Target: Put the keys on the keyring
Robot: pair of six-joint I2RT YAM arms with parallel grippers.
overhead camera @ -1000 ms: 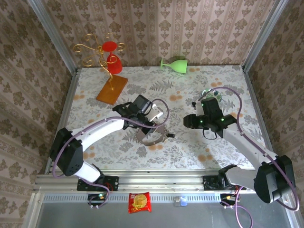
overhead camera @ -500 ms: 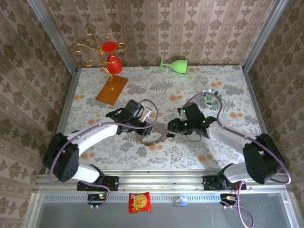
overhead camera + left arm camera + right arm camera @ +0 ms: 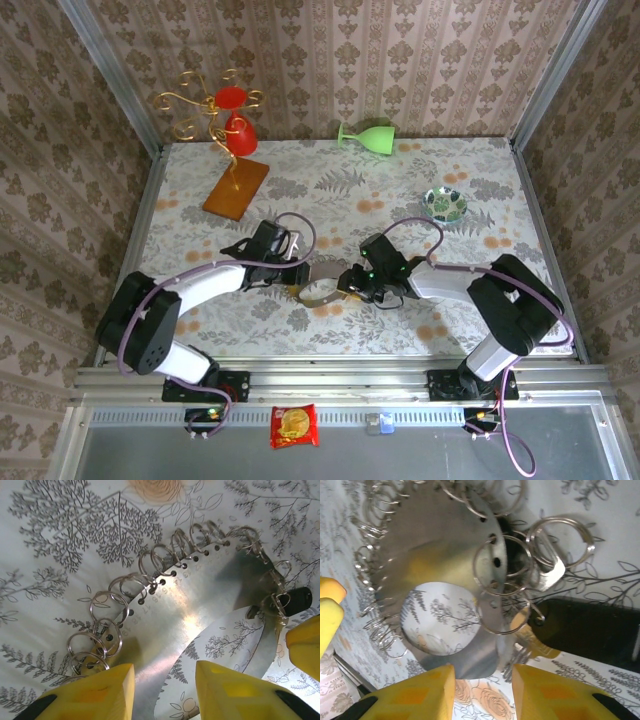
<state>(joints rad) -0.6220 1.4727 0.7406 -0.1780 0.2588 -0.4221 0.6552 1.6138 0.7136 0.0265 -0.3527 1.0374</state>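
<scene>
Keyring (image 3: pixel 200 605) is seen lying flat on the counter (image 3: pixel 400 170), near the front edge and midway between the two arms. Its outer rim is lined with small rings (image 3: pixel 105 610) hooked through punched holes. A black-headed key (image 3: pixel 590 630) lies at one end of the rim, among those small rings; whether it is threaded cannot be told.

The left fingers (image 3: pixel 100 695) are held apart astride the metal band, one outside the rim and one over the hole. Patterned counter is visible between the band and the inner finger, so nothing is clamped. The right fingers (image 3: pixel 410 695) are likewise spread and empty, set low over the opposite edge of the keyring, with the key's head just beyond them.

Farther right, a small green-patterned dish (image 3: pixel 444 204) is placed well apart. At the back wall a green goblet (image 3: pixel 368 134) is laid on its side. In the back left corner a gold wire stand (image 3: pixel 237 188) carries a red cup (image 3: pixel 239 131). A snack packet (image 3: pixel 293 425) is seen below the counter's front rail.
</scene>
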